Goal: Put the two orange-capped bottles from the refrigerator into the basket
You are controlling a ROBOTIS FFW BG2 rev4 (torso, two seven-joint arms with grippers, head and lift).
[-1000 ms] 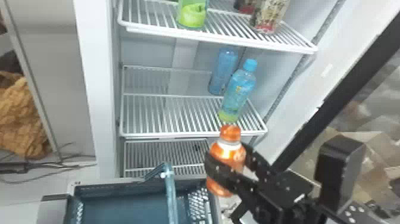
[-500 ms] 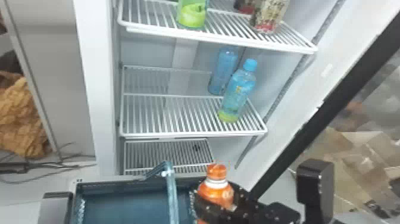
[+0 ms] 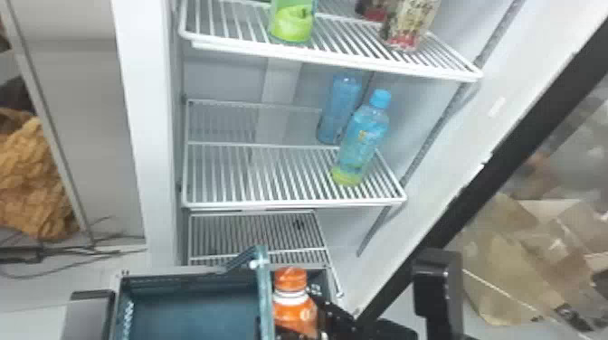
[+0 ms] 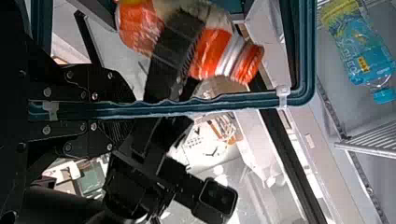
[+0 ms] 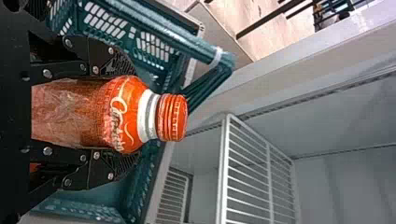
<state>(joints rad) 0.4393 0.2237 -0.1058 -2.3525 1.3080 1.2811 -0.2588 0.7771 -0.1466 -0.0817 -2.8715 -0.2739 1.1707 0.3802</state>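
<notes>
The orange-capped bottle [image 3: 294, 312] stands upright, just right of the raised handle [image 3: 264, 294] and over the right part of the blue-green basket [image 3: 194, 276]. My right gripper [image 3: 314, 318] grips it from the right. In the right wrist view both fingers of the right gripper [image 5: 123, 115] press on the sides of the bottle [image 5: 128, 114], its cap free. The left wrist view has my left gripper [image 4: 119, 109] closed on the basket's handle [image 4: 205, 103], with the bottle [image 4: 212, 53] and the right gripper's dark finger beside it.
Blue-capped bottles [image 3: 359, 144] stand on the right of the refrigerator's middle shelf [image 3: 289, 201]. A green-apple bottle [image 3: 292, 22] and patterned containers are on the upper shelf [image 3: 334, 63]. The open door's black frame [image 3: 488, 167] slants along the right.
My right gripper has carried the orange-capped bottle down and left, from in front of the shelves to beside the basket's handle. The basket has stayed about where it was.
</notes>
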